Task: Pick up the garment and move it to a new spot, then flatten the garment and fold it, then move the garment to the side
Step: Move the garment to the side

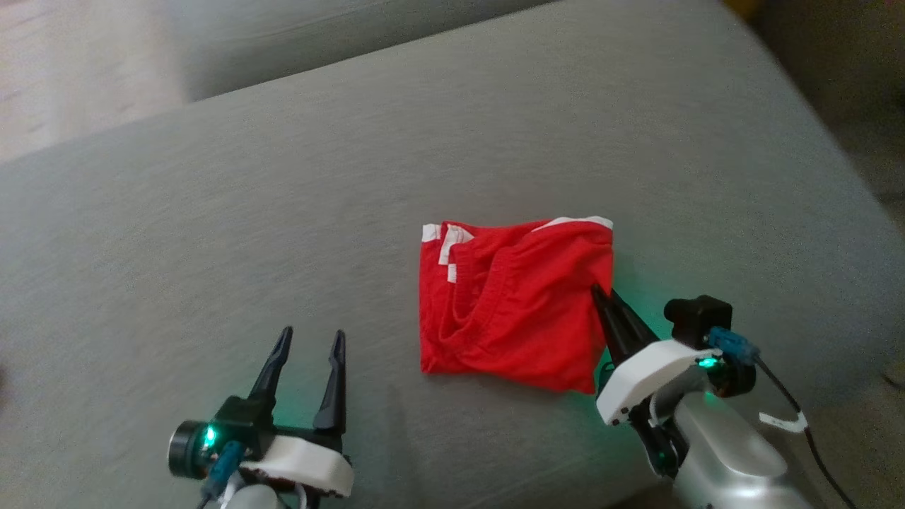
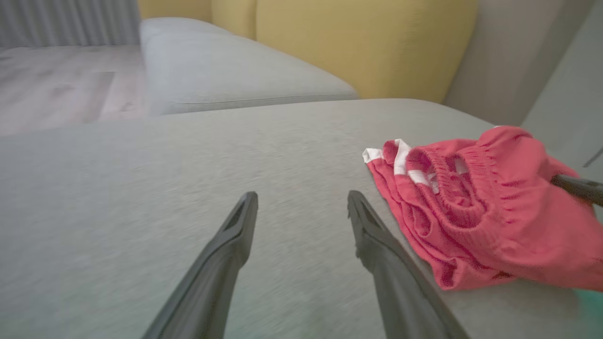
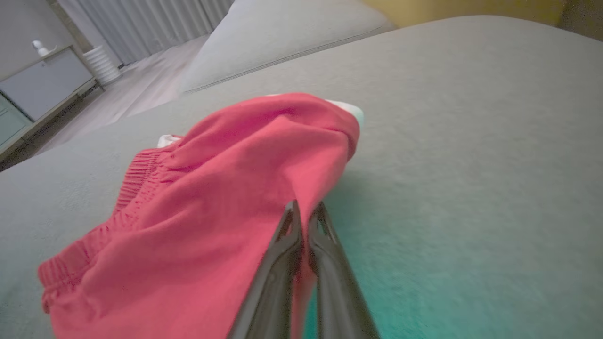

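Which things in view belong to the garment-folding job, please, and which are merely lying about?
Job: red garment, pinched at its edge by the right gripper; open left gripper; grey seat beneath it.
Lying about: yellow cushion; cabinet; white ribbed container.

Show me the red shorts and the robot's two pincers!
red shorts [image 1: 516, 311], head view, middle of the cloth
left pincer [image 1: 312, 332], head view, between its open fingertips
right pincer [image 3: 306, 205], right wrist view, between tips pinching the shorts
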### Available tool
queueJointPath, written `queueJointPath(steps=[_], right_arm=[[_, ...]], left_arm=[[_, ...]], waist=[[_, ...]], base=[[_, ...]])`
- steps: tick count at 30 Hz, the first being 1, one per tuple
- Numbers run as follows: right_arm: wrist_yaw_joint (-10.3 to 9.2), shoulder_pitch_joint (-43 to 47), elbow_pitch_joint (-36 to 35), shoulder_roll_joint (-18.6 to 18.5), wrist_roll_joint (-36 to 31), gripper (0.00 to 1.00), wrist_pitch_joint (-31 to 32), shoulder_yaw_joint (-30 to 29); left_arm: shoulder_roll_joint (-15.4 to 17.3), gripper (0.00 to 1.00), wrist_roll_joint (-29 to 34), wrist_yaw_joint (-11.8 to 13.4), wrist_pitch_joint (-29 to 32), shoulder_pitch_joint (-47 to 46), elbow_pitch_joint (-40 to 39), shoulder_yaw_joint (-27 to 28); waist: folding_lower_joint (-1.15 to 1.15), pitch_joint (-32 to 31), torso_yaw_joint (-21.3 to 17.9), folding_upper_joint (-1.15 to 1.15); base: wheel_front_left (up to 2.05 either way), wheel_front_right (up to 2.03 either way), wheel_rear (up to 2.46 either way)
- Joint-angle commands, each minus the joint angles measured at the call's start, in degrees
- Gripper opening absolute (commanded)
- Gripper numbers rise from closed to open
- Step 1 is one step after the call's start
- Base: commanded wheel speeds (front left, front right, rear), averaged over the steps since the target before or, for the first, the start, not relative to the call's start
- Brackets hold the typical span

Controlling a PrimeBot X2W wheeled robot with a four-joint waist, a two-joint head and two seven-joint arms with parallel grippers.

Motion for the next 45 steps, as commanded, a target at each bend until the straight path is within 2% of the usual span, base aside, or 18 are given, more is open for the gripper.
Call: queueJointPath(steps=[1,4,8,16,20,22,28,29,34,39,45], right_arm=[[-0.04,0.1,-2.1,0.1,0.3,0.0,-0.4,0.8],[-0.04,0.7,-2.9,0.1,0.1,0.0,-0.4,-0.2],[-0.04,1.3,-4.2,0.1,-1.2,0.0,-0.4,-3.0],[-0.04,-0.4,-4.3,0.1,-4.2,0.0,-0.4,-3.9],[-0.04,-4.3,-2.3,-0.4,-8.1,0.0,-0.4,-8.3],[-0.04,-7.7,-0.6,-2.6,-11.5,0.0,-0.4,-11.4],[-0.04,-15.9,4.4,-8.4,-18.2,0.0,-0.4,-14.5],[-0.04,-15.9,4.4,-8.4,-18.2,0.0,-0.4,-14.5],[-0.04,-22.3,10.9,-14.4,-23.4,0.0,0.5,-17.6],[-0.04,-26.1,15.0,-19.3,-28.3,0.0,1.3,-24.0],[-0.04,-27.7,16.2,-21.3,-34.1,0.0,1.2,-31.9]], left_arm=[[0.2,1.0,0.0,-0.4,-0.3,-2.3,-1.9,1.0],[0.2,1.0,-0.1,-0.8,-0.3,-3.0,-1.9,-0.3],[0.2,1.0,-0.4,-1.5,-0.3,-4.7,-1.3,-2.9],[0.2,1.0,-0.8,-1.3,-0.3,-4.5,-0.6,-3.9],[0.2,1.0,-0.3,-1.2,-0.3,-4.0,-0.6,-3.6],[0.2,1.0,0.3,-1.3,-0.3,-4.2,-0.6,-2.7],[0.2,1.0,1.6,-1.9,-0.3,-5.3,-0.8,-1.3],[0.2,1.0,1.6,-1.9,-0.3,-5.3,-0.8,-1.3],[0.2,1.0,2.3,-2.5,-0.3,-6.8,-1.3,-0.9],[0.2,1.0,2.9,-2.9,-0.3,-8.1,-2.0,-0.8],[0.2,1.0,3.5,-3.1,-0.3,-8.5,-2.5,0.0]], waist=[[0.0,0.2,-10.3,0.0],[0.0,0.6,-13.7,0.0],[0.0,1.5,-14.3,0.0],[0.0,1.9,-14.0,0.0],[0.0,3.0,-11.0,0.0],[0.0,4.1,-8.4,0.0],[0.0,7.1,-4.0,0.0],[0.0,7.1,-4.0,0.0],[0.0,9.9,-1.3,0.0],[0.0,12.0,0.2,0.0],[0.0,12.9,0.5,0.0]], base=[[0.0,0.0,0.0],[0.0,0.0,0.0],[0.0,0.0,0.0],[0.0,0.0,0.0],[0.0,0.0,0.0],[0.0,0.0,0.0],[0.0,0.0,0.0],[0.0,0.0,0.0],[0.0,0.0,0.0],[0.0,0.0,0.0],[0.0,0.0,0.0]])
